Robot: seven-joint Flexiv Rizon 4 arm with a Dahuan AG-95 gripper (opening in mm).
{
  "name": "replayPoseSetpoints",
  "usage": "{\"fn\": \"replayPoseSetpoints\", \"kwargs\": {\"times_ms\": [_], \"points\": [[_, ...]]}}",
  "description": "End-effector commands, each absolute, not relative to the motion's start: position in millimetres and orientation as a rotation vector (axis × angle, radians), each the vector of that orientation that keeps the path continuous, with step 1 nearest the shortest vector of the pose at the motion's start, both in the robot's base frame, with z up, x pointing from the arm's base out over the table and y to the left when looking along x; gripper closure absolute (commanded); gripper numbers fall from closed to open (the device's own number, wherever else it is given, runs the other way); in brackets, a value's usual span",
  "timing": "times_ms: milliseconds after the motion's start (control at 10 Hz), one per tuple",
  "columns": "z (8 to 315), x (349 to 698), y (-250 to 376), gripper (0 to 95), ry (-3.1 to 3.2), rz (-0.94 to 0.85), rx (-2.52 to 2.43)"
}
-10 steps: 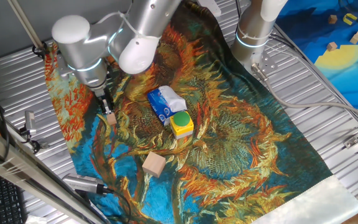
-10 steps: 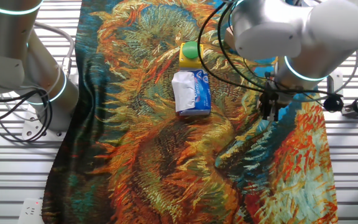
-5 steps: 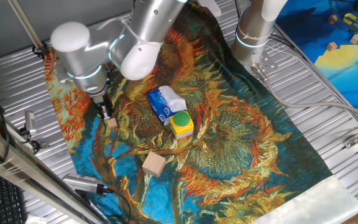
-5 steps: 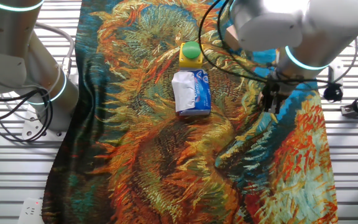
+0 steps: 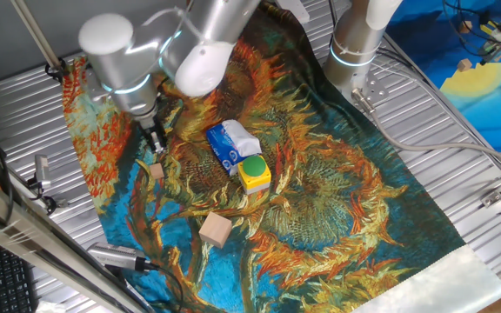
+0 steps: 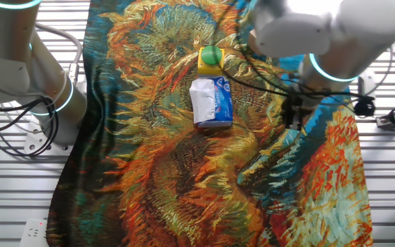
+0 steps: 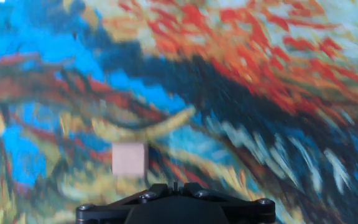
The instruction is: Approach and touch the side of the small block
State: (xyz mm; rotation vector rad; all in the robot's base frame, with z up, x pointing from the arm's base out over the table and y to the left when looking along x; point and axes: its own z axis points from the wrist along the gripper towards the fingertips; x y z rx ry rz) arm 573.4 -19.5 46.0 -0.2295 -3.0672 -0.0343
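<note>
The small block (image 5: 156,171) is a tiny light-brown wooden cube on the painted cloth, left of the middle. My gripper (image 5: 156,146) hangs just above and behind it, with a small gap between fingertips and cube. In the hand view the small block (image 7: 130,158) lies slightly left of and ahead of my gripper (image 7: 174,186); the jaws are together and hold nothing. In the other fixed view my gripper (image 6: 295,118) is at the right of the cloth, and the cube does not show there.
A larger pale tan wooden block (image 5: 216,229) lies nearer the front. A yellow block with a green round top (image 5: 253,172) and a blue-white tissue pack (image 5: 231,143) sit mid-cloth. A second arm's base (image 5: 355,43) stands at the back.
My gripper was down against the small block a second ago; it has since risen and drawn back from it. The cube has shifted slightly toward the front.
</note>
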Motion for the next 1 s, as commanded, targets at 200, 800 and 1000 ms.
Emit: {"fn": "replayPoseSetpoints", "kwargs": {"times_ms": [200,800,1000], "points": [[52.5,556.6,-21.1,95.0,-3.062,-0.031,-0.199],[52.7,555.7,-21.2,95.0,-3.06,-0.033,-0.235],[52.7,555.7,-21.2,95.0,-3.059,-0.034,-0.24]]}}
